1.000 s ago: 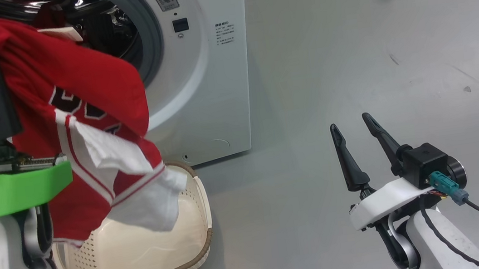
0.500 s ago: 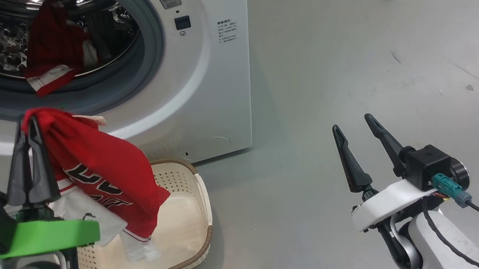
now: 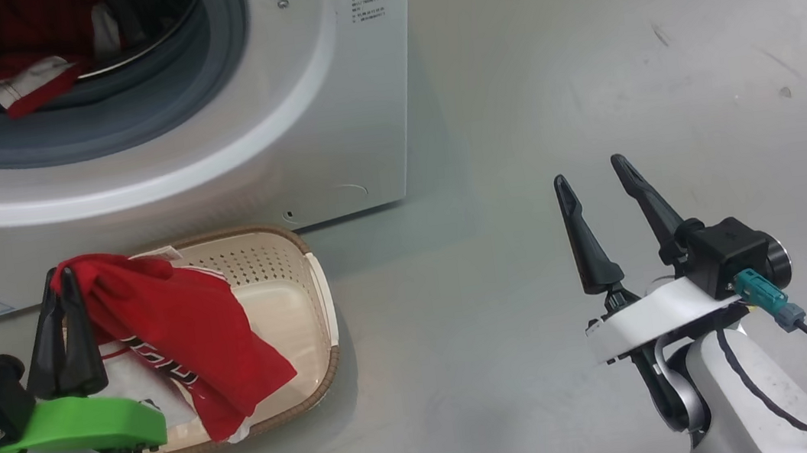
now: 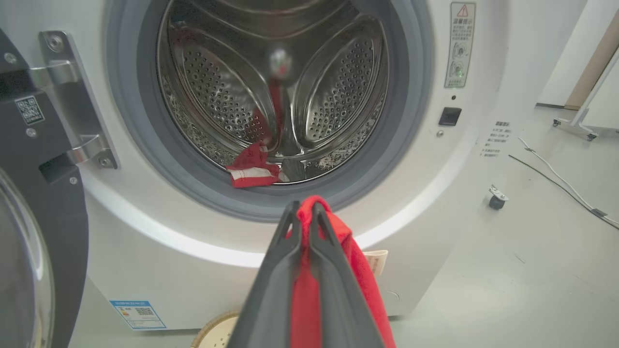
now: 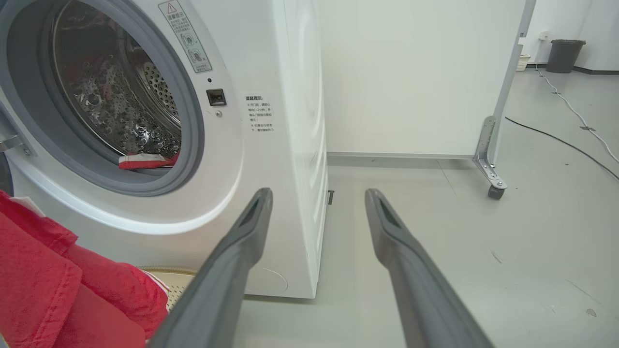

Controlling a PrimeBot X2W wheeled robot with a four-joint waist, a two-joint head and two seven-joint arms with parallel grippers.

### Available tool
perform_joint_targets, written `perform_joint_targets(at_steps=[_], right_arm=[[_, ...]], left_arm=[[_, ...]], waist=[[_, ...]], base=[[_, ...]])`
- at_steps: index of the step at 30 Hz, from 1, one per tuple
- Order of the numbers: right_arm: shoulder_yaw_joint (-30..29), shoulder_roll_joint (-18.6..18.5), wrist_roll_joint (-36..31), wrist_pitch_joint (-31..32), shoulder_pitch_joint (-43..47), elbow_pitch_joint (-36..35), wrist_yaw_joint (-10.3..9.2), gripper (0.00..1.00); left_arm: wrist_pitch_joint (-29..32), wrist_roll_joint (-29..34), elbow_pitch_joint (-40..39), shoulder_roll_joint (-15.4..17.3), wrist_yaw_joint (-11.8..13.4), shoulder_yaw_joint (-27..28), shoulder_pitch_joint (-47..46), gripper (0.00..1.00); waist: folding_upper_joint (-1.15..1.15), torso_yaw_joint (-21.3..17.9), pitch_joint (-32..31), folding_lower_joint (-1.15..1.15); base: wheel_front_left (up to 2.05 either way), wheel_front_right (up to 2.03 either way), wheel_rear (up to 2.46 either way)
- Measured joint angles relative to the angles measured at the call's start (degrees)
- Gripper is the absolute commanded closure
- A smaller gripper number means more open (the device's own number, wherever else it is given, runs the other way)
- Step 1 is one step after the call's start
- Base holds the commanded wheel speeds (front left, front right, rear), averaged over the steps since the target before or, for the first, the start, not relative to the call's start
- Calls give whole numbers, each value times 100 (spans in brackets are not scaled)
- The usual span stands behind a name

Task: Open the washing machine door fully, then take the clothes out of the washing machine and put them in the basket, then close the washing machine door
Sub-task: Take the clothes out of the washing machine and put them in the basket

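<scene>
Plainly, left hand (image 3: 59, 278) pinches the bright red fabric garment (image 3: 177, 323) directly over the cream perforated basket (image 3: 265, 263); right hand (image 3: 588, 169) spread.

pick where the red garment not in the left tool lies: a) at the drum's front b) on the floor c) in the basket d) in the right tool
a: the loose red garment lies at the front of the washing machine drum; the left tool grips the red jersey over the basket.
</scene>
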Motion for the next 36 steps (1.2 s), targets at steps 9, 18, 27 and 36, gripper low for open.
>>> perform_joint_targets(at_steps=[9, 18, 27, 36], right_arm=[[67, 0, 22, 0, -312, -283, -9, 0], [153, 1, 136, 0, -634, -506, -68, 0], [172, 0, 186, 0, -898, -670, -155, 0], [269, 1, 289, 0, -1118, -731, -168, 0]], left_arm=[[-29, -68, 535, 120, -10, 219, -446, 100], [-43, -83, 1199, 278, -79, 339, -997, 100], [0, -285, 2026, 260, -145, 347, -1405, 100], [31, -441, 3005, 221, -260, 399, -1685, 100]], waist=[[0, -177, 651, 0], [0, -405, 1356, 0], [0, -576, 1955, 0], [0, -719, 2452, 0]], base=[[0, 0, 0], [0, 0, 0], [0, 0, 0], [0, 0, 0]])
